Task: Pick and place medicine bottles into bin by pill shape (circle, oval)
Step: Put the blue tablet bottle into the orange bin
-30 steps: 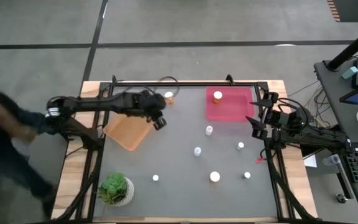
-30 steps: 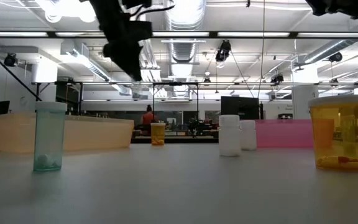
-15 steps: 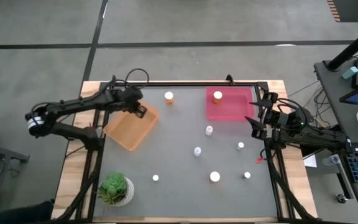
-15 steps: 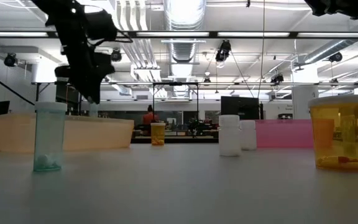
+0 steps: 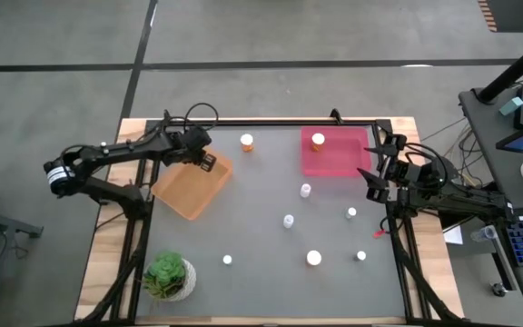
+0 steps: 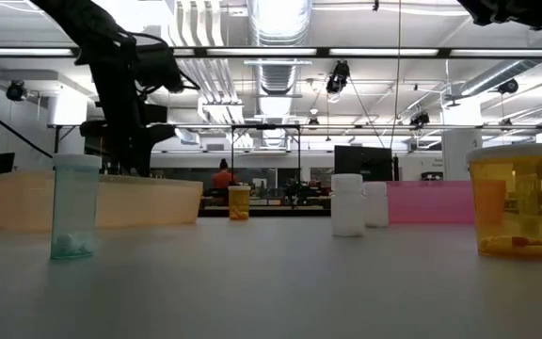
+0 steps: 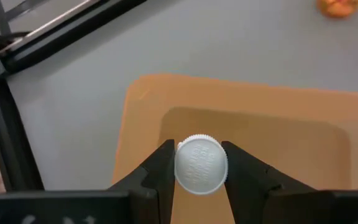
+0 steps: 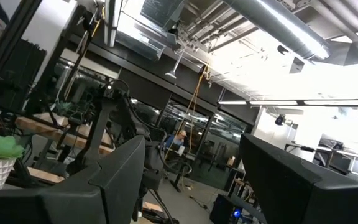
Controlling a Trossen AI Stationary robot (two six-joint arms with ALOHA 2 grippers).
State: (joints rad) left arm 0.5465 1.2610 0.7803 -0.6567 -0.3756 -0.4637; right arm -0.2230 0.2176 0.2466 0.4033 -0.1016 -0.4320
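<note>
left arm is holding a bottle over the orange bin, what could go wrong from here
1. The left gripper holds the white-capped bottle above the orange bin, close to the bin's rim. If released here, it might bounce or tip against the wall rather than settle inside.
2. The grip looks to be only on the round cap, so the bottle could slip or twist before release.
3. An orange bottle stands just beyond the bin; a wide swing back might knock it.
</note>
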